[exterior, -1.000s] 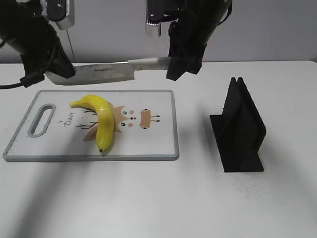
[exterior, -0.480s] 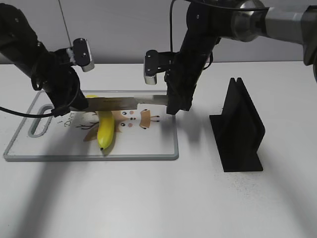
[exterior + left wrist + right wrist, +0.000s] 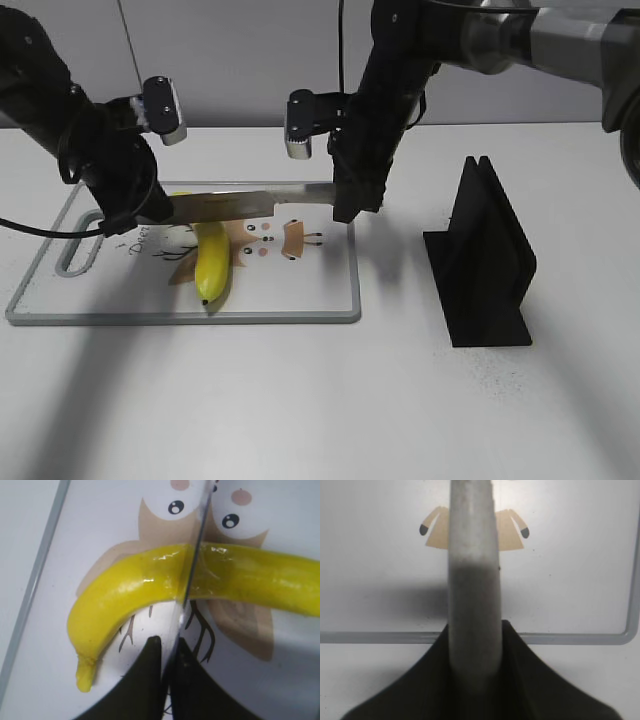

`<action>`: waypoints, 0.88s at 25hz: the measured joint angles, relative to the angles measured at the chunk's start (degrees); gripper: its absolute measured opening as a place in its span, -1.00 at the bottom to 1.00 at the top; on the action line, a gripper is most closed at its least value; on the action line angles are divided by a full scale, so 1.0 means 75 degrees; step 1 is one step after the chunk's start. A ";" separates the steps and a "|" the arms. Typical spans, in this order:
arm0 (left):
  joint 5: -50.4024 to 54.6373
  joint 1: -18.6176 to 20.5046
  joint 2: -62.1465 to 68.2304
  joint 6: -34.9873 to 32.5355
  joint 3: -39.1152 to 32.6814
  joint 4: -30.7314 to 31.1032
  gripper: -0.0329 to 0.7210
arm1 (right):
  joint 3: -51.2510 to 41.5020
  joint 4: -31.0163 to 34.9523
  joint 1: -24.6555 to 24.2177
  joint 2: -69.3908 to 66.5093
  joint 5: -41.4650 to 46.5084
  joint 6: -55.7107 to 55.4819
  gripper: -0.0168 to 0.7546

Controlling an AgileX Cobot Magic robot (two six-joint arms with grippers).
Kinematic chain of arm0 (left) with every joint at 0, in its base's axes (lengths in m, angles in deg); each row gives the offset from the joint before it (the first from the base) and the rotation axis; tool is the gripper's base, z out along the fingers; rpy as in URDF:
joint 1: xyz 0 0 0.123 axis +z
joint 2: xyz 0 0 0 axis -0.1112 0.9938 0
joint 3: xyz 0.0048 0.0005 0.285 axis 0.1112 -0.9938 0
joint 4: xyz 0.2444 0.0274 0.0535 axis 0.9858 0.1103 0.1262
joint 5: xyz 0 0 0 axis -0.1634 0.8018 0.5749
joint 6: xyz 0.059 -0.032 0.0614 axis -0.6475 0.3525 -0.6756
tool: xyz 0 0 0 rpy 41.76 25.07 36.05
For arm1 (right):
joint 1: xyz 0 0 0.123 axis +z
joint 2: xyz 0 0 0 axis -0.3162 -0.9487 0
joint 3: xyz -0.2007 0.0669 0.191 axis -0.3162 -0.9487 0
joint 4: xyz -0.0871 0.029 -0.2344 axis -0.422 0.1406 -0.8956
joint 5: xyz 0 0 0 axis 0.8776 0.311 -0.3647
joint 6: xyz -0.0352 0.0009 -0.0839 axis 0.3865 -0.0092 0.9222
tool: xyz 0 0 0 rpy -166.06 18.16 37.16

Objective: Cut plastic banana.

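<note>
Pressing across the plastic banana (image 3: pixel 150 580) mid-board at frame left, the knife (image 3: pixel 240 205) is clenched by both the left claw (image 3: pixel 167 647) and right claw (image 3: pixel 472 645); uneven pressure could roll the banana aside.

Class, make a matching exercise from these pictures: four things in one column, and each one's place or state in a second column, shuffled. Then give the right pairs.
Things:
1. banana
2. knife
3. black stand
4. cutting board

Places or states:
A. standing on the table, right of the board
B. lying flat on the table
C. lying on the board, under the blade
D. held level, a gripper at each end

Pairs: 1-C, 2-D, 3-A, 4-B
</note>
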 joint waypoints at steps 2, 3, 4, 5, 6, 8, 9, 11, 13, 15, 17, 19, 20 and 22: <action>-0.0017 0.0000 -0.0070 0.0029 -0.0048 0.0045 -0.84 | 0.0200 -0.0008 0.0017 -0.0016 0.0180 -0.0162 -0.51; -0.0008 0.0000 -0.0124 0.0049 -0.0066 0.0078 -0.84 | 0.0259 -0.0024 0.0017 -0.0016 0.0243 -0.0204 -0.51; 0.0001 0.0000 -0.0186 0.0049 -0.0076 0.0131 -0.84 | 0.0294 -0.0033 0.0024 -0.0016 0.0295 -0.0251 -0.51; 0.0011 0.0000 -0.0257 0.0049 -0.0080 0.0164 -0.84 | 0.0300 -0.0033 0.0025 0.0015 0.0330 -0.0286 -0.51; 0.0034 0.0000 -0.0345 0.0049 -0.0100 0.0182 -0.84 | 0.0300 -0.0033 0.0025 0.0057 0.0382 -0.0295 -0.51; 0.0089 0.0000 -0.0557 0.0049 -0.0117 0.0189 -0.84 | 0.0300 -0.0038 0.0041 0.0227 0.0440 -0.0311 -0.51; 0.0130 0.0000 -0.0669 0.0049 -0.0117 0.0198 -0.84 | 0.0300 -0.0048 0.0049 0.0342 0.0462 -0.0319 -0.51; 0.0273 0.0000 -0.0977 0.0049 -0.0117 0.0222 -0.84 | 0.0303 -0.0063 0.0055 0.0578 0.0503 -0.0335 -0.51; 0.0492 0.0000 -0.1312 0.0081 -0.0117 0.0222 -0.84 | 0.0303 -0.0043 0.0055 0.0823 0.0592 -0.0364 -0.51; 0.0762 0.0000 -0.1609 0.0112 -0.0117 0.0214 -0.85 | 0.0277 -0.0023 0.0065 0.1080 0.0670 -0.0363 -0.50; 0.0959 0.0007 -0.1842 0.0130 -0.0117 0.0196 -0.85 | 0.0159 0.0026 0.0081 0.1305 0.0719 -0.0363 -0.50; 0.1140 0.0007 -0.2026 0.0136 -0.0117 0.0163 -0.85 | -0.0033 0.0056 0.0081 0.1542 0.0727 -0.0372 -0.50; 0.1201 0.0007 -0.2098 0.0136 -0.0117 0.0140 -0.83 | -0.0124 0.0082 0.0081 0.1630 0.0727 -0.0389 -0.50; 0.1302 0.0007 -0.2244 0.0177 -0.0117 0.0034 -0.68 | -0.0338 0.0126 0.0089 0.1805 0.0752 -0.0432 -0.51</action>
